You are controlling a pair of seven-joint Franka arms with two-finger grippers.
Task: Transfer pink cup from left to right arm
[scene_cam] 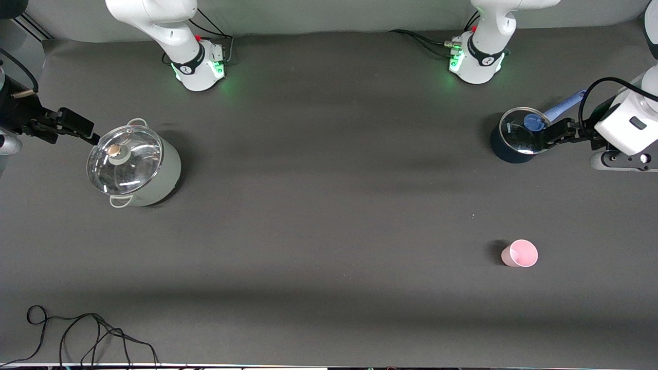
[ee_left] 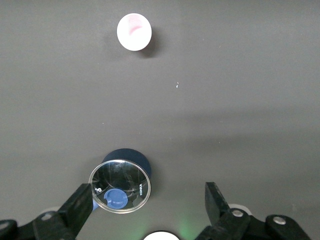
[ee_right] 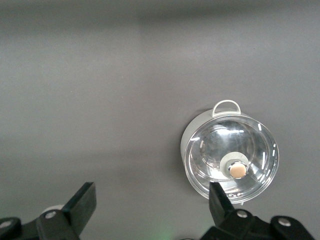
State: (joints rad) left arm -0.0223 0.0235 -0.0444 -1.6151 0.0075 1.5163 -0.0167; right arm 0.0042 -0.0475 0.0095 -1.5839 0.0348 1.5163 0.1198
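Hands both apart: left hand [scene_cam: 552, 134] over blue pot [scene_cam: 516, 137], right hand [scene_cam: 77, 128] waiting; cup [scene_cam: 519, 253] untouched, light, may tip if clipped.

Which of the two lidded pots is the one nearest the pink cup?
The small dark blue pot with a blue-knobbed glass lid, at the left arm's end of the table. The pink cup stands nearer the front camera. The larger pale grey-green pot sits at the right arm's end.
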